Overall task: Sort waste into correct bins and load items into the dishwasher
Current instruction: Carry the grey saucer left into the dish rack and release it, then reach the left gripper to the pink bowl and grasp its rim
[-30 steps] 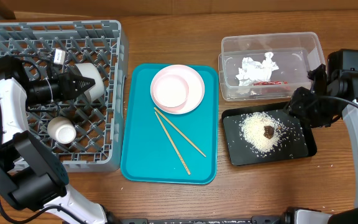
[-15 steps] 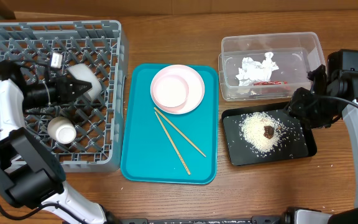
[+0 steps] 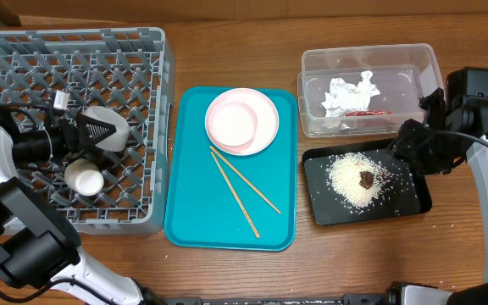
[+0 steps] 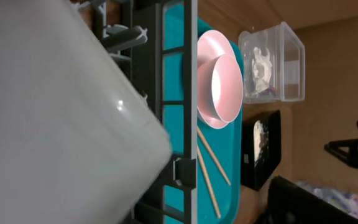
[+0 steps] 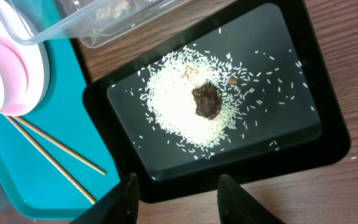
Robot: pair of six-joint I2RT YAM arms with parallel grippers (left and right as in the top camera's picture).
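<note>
- Resting in the large grey plastic lattice dish rack [image 3: 142, 51], the small whitish bowl [image 3: 119, 124] sits against your left pincer [image 3: 102, 132]; its jaws are apart.
- Your right pincer [image 5: 179, 182] hangs fingers apart, empty, over the shallow black rectangular tray [image 5: 328, 143].
- The two thin wooden chopsticks [image 3: 242, 188] lie rightward of your left pincer, their long axis diagonal.
</note>
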